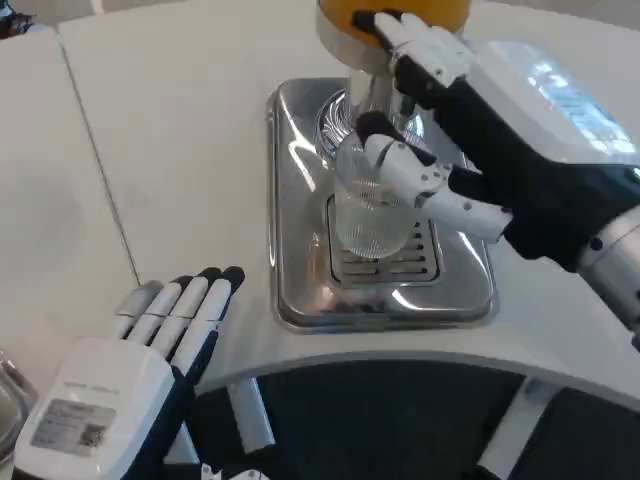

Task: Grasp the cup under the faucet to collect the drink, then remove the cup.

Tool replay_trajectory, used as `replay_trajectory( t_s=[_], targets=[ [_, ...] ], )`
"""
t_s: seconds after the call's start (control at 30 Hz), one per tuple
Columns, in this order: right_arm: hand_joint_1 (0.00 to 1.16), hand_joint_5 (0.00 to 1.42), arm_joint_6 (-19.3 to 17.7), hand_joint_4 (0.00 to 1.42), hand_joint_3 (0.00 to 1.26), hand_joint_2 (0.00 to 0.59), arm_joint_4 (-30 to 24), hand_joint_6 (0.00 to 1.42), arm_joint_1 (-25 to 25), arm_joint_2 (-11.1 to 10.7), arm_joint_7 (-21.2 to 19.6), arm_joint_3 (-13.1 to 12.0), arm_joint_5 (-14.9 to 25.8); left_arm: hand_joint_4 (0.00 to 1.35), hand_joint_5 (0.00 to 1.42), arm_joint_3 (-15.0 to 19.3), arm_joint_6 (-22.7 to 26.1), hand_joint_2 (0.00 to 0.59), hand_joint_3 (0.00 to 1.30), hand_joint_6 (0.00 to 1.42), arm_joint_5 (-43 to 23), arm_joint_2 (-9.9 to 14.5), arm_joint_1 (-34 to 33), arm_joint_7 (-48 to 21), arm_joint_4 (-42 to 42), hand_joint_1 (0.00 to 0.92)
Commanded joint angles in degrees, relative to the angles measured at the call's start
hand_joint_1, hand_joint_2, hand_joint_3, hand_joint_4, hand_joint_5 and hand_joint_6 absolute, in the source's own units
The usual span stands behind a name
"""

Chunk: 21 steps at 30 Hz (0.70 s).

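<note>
Right robot hand (430,150) spread above the ribbed clear cup (372,212), which stands on the drip tray (300,200) beneath the faucet (368,90) at upper centre to catch the drink; left robot hand (165,335) hovers spread above the tabletop (150,150), lower left.

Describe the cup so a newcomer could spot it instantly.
Find the shiny metal drip tray mid-table, under the orange-topped dispenser. On its slotted grate stands the cup, below the right hand: the only clear, ribbed glass thing there.

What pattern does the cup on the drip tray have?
Clear, with fine vertical ribbing; the head view shows the cup best.
</note>
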Motion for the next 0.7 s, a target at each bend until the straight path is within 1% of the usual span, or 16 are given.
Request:
replay_trajectory(
  t_s=[0.03,0.1,0.13,0.2,0.3,0.4,0.5,0.63,0.7],
  targets=[
    [0.00,0.00,-2.87,0.00,0.04,0.558,-0.34,0.00,-1.04,-1.25,3.73,1.76,-1.83,0.00,0.05,-0.44,-0.21,0.045,0.00,0.06,1.20,-0.47,0.59,0.12,-0.24,0.072],
    [0.00,0.00,-3.46,0.00,0.04,0.559,0.07,0.00,-1.29,-1.26,4.26,1.44,-2.63,0.00,0.05,-0.36,0.05,0.039,0.00,0.06,1.63,-0.67,0.46,0.13,-0.43,0.062],
    [0.00,0.00,-3.58,0.00,0.05,0.567,0.37,0.00,-1.28,-1.12,4.42,1.03,-2.47,0.00,0.05,-0.35,0.22,0.028,0.00,0.06,2.35,-0.79,0.34,0.44,-0.58,0.055],
    [0.00,0.00,-3.69,0.00,0.05,0.570,0.73,0.01,-1.03,-0.72,4.42,0.27,-2.09,0.00,0.05,-0.39,0.73,0.033,0.00,0.07,3.98,-1.16,-0.06,1.16,-0.79,0.053],
    [0.00,0.00,-3.85,0.00,0.05,0.571,1.50,0.01,-0.75,-0.59,4.20,-0.70,-1.98,0.00,0.05,-0.61,2.37,0.029,0.00,0.07,4.44,-2.13,-2.73,0.14,0.23,0.057],
    [0.00,0.00,-4.28,0.00,0.06,0.584,1.88,0.01,-0.59,-0.51,4.20,-1.18,-2.30,0.00,0.05,-0.68,3.08,0.025,0.00,0.07,3.80,-2.79,-5.57,0.28,1.24,0.058],
    [0.00,0.00,-4.82,0.00,0.06,0.586,1.45,0.02,-0.17,-0.55,4.49,-1.14,-3.04,0.00,0.05,-0.93,3.19,0.020,0.00,0.07,3.33,-3.28,-7.77,0.52,2.27,0.059],
    [0.00,0.00,-4.81,0.00,0.05,0.586,0.92,0.02,0.29,-0.44,5.10,-1.33,-3.10,0.00,0.06,-1.71,3.73,0.014,0.00,0.08,1.80,-5.11,-10.16,0.14,3.35,0.060],
    [0.00,0.00,-4.87,0.00,0.05,0.585,0.76,0.02,0.50,-0.35,5.18,-1.63,-2.95,0.00,0.06,-2.05,3.97,0.014,0.00,0.09,1.32,-5.64,-10.84,-0.05,3.63,0.063]
  ],
)
